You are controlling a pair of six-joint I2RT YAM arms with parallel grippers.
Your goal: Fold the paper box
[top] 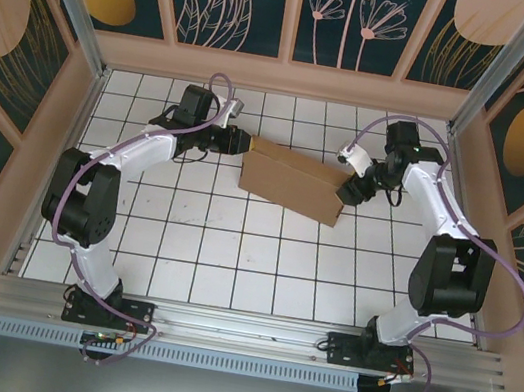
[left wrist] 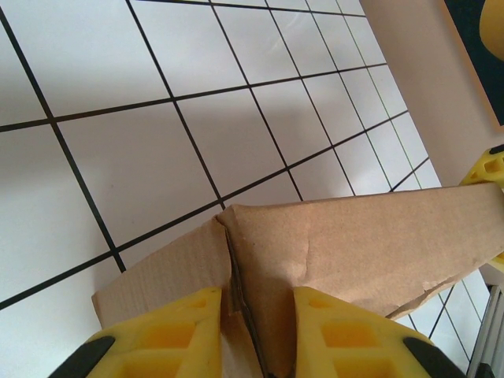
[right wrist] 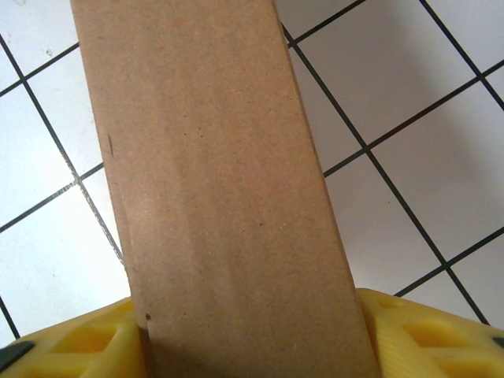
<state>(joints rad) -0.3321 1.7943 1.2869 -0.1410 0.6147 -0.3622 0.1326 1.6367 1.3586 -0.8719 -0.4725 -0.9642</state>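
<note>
Clamping creased brown corrugated paper box (top: 289, 187): yellow left hand (left wrist: 256, 294), right hand (right wrist: 246, 301).

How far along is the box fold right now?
Done: the paper box stands as a long shape with raised walls, not a flat sheet. In hand: the left gripper pinches a wall at one end; the right gripper straddles the other end. To do: the panels meeting at the pinched end look unjoined.

Paper box (top: 289, 186) between both jaws
</note>
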